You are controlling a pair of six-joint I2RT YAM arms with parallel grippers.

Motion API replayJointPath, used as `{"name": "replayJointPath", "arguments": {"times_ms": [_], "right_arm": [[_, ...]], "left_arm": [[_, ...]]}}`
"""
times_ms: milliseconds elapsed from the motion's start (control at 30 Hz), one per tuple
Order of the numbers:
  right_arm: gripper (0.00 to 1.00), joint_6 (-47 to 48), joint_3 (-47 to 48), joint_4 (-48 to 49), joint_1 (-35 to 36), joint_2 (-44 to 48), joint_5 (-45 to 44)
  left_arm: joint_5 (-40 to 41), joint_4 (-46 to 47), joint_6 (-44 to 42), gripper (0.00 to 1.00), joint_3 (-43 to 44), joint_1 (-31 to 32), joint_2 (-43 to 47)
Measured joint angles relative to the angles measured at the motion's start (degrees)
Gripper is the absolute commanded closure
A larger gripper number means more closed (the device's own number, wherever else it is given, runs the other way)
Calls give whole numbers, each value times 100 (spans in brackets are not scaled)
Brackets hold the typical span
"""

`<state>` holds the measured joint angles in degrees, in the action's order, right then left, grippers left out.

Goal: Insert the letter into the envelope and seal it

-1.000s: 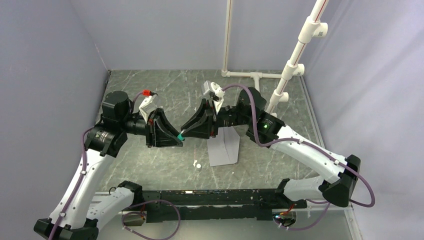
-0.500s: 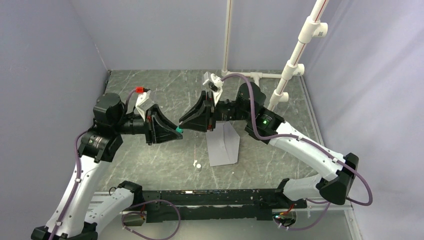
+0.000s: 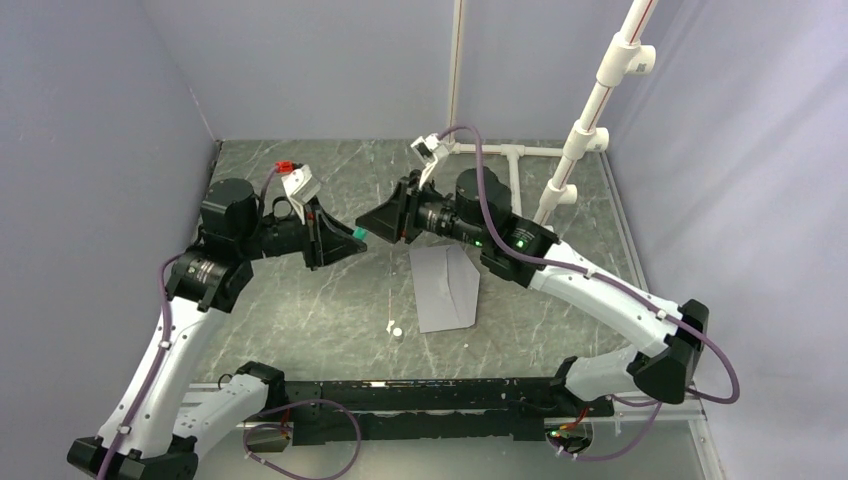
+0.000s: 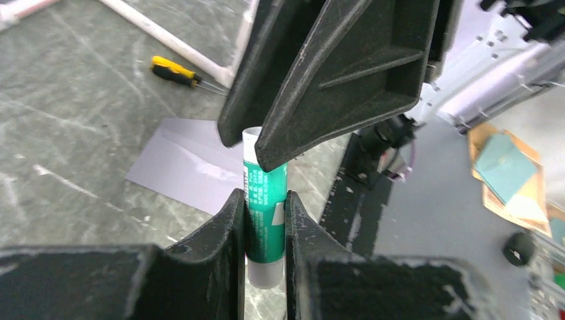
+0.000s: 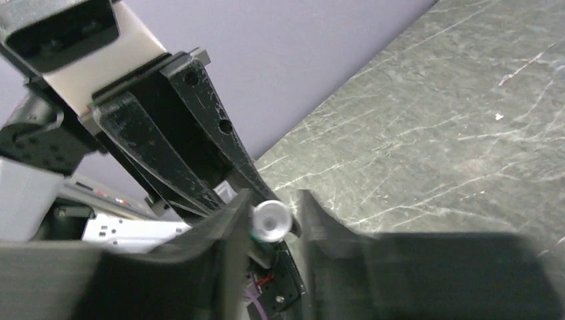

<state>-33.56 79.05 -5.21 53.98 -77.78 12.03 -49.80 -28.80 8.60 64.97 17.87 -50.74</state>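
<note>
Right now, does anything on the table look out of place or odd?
Two things. A yellow-handled screwdriver lies by the white pipe frame, unrelated to envelope work. A small white piece, perhaps a cap, lies loose beside the near corner of the grey envelope.

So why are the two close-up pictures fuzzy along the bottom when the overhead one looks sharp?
Right wrist view: the right gripper's fingers sit too close to the lens and smear into dark shapes, while the table beyond is crisp. Left wrist view: the left gripper's fingers are soft too, yet the glue stick reads clearly. Overhead view: evenly lit, sharp, even the envelope shows its fold.
</note>
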Motion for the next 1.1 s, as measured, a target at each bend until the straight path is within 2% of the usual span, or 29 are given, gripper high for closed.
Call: {"name": "replayJointPath", "arguments": {"times_ms": [33,67,133,233,333,400,567,733,933,1100], "right_arm": [[41,13,-162,160,-17,83,74],[36,83,-350,319,-39,197,184],[34,350,-691,529,-133,422,608],[41,723,-846,745,-315,564,1705],[51,909,-846,866,-466,568,2396],[60,997,-846,901,-514,568,2776],[72,1047,-839,960,-551,546,3370],[100,977,-778,986,-573,450,3547],[100,369,-726,1014,-621,321,3276],[100,-463,-531,640,-643,131,2323]], "left_arm": [[-94,-13,0,97,0,2,-26],[-282,-20,4,97,0,7,-44],[-686,-17,-15,98,0,37,-44],[-1316,-44,-96,98,0,61,-39],[-1711,-98,-195,97,0,61,-52],[-1882,-136,-221,98,0,61,-70],[-2087,-151,-238,98,0,61,-96],[-2098,-146,-232,98,0,52,-94],[-1794,-138,-173,98,0,-7,-96],[-868,-98,-181,97,-2,-52,-105]]}}
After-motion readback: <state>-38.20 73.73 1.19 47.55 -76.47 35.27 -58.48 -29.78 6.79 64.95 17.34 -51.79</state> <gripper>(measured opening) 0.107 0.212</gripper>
